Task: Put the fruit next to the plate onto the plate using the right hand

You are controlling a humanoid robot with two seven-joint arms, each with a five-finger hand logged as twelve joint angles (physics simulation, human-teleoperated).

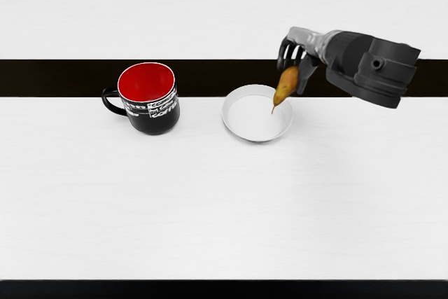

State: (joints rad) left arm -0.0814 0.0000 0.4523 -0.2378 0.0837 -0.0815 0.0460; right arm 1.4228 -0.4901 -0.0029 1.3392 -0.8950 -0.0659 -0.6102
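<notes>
While curling the right hand around the yellow-brown pear, held it stem-down over the right rim of the round white plate, likely raised to clear the edge. Hung well apart from the black, red-lined mug.

We see a table with two things standing on it: a mug on the left and a plate on the right, near each other but apart. The mug's handle sticks out to the left, away from the plate. The right hand is behind the plate's right side. It holds a pear over the plate's back right rim, stem end down. We cannot tell if they touch.
</notes>
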